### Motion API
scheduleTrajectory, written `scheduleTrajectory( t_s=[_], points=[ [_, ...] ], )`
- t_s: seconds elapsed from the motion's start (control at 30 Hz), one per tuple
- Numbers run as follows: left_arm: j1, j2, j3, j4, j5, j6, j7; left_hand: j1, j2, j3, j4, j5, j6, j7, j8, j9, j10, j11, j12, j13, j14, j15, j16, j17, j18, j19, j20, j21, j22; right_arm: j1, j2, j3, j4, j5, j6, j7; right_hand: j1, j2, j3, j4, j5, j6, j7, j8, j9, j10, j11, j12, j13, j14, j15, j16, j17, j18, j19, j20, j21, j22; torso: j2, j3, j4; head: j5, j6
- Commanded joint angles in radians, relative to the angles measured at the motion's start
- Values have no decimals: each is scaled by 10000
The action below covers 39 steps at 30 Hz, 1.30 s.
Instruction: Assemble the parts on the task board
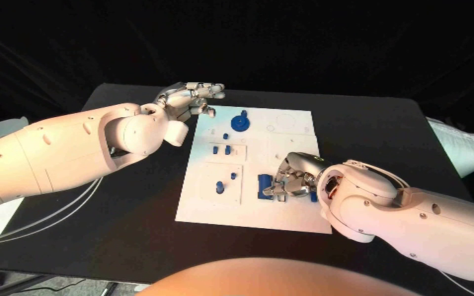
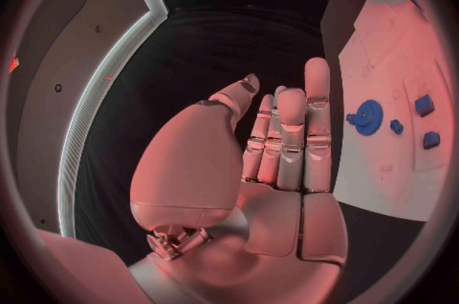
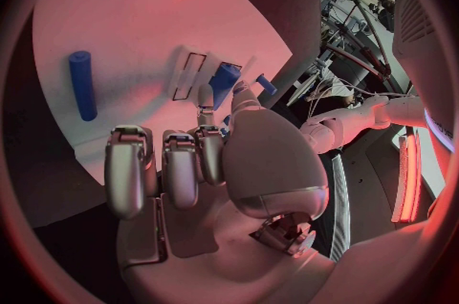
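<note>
On the left side of the black table [image 1: 118, 227], I have my left hand [image 1: 188, 101] held up off the surface just beside the upper left corner of the task board [image 1: 286, 207]; its fingers are stretched out nearly straight, a little apart, and it grasps nothing. From the left wrist camera I see those fingers [image 2: 291, 135] pointing away over the dark tabletop, with the white board off to one side and a blue gear [image 2: 368, 118] and a few small blue parts on it.

Moving across, the board lies flat in the middle of the table. The gear [image 1: 240, 122] sits near its upper left part, two short blue pegs [image 1: 221, 150] stand below that, and another blue peg [image 1: 219, 187] stands in the lower left block.

Toward the right, my right hand [image 1: 294, 178] is held above the lower middle of the board, fingers curled over a blue block [image 1: 265, 187] right at its fingertips. I cannot tell whether it is actually gripping the piece. The right wrist camera shows a blue cylinder [image 3: 83, 85] lying on the board beyond the curled fingers [image 3: 163, 166].
</note>
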Motion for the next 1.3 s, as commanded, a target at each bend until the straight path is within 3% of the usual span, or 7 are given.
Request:
scheduleTrajectory(
  t_s=[0.03,0.23,0.4,0.57,0.67,1.03,1.3],
  points=[
    [7,6,6,30,-27,190,50,-23,62,-49,11,-8,-76,-21,42,-4,-57,24,67,2,6,45,34,-10,186,43,17,-44,-15,-12,31,0,-45,-67,452,-33,163,-22,0,-128,-92,-37,-4,-22,32,505,3,-39,1460,992,-54,34,2393,-149,421,-62,17,972,-8,-4,-10,6,-12],
    [7,1,6,32,-27,193,46,-29,66,-57,18,-8,-78,-20,48,-3,-63,25,78,2,7,47,40,-7,185,44,19,-48,-17,-14,2,-1,-21,-107,281,-21,228,-8,-12,-178,-168,-41,-3,-25,54,504,3,-47,1458,991,-54,33,2392,-150,421,-62,17,975,-7,8,-4,8,-7],
    [7,-2,6,23,-27,195,45,-29,66,-57,18,-8,-78,-20,48,-3,-63,25,78,2,7,47,40,-7,185,44,19,-48,-17,-17,-96,-1,93,53,-444,169,46,-5,-162,-63,113,-96,30,-69,91,507,30,-29,1479,984,-35,9,2358,-144,409,-51,-6,947,-9,10,-1,2,-2],
    [7,-4,6,15,-27,194,45,-29,66,-57,18,-8,-78,-20,48,-3,-63,25,78,2,7,47,40,-7,185,44,19,-48,-17,-14,-375,9,244,984,-1747,1121,88,44,-318,23,812,-965,356,-680,-98,403,291,-237,1376,985,154,12,2364,-138,378,75,-53,891,-13,-2,-3,-8,18],
    [7,-5,6,9,-27,189,46,-29,66,-57,18,-8,-78,-20,48,-3,-63,25,78,2,7,47,40,-7,185,44,19,-48,-17,10,-619,26,371,1655,-2054,1564,226,102,-354,-8,948,-1273,510,-939,-216,358,426,-316,1340,991,281,30,2392,-137,374,186,-54,894,-19,2,-10,-19,18],
    [6,-37,3,18,-27,169,48,-29,66,-57,18,-8,-78,-20,48,-3,-63,25,78,2,7,47,40,-7,185,44,19,-48,-17,241,-1971,51,845,2001,-1743,1666,1101,586,-40,-456,896,-1260,595,-1194,-383,302,502,-448,1283,982,362,7,2360,-120,351,315,-80,866,-15,-3,-45,-149,89],
    [6,-49,0,19,-27,165,52,-29,66,-57,18,-8,-78,-20,48,-3,-63,25,78,2,7,47,40,-7,185,44,19,-48,-17,98,-2443,32,820,483,-1274,524,992,340,-131,-432,1335,-1048,602,-1336,-567,229,521,-696,1150,965,391,-44,2292,-99,309,352,-146,786,-19,-4,-72,-296,141]
  ],
)
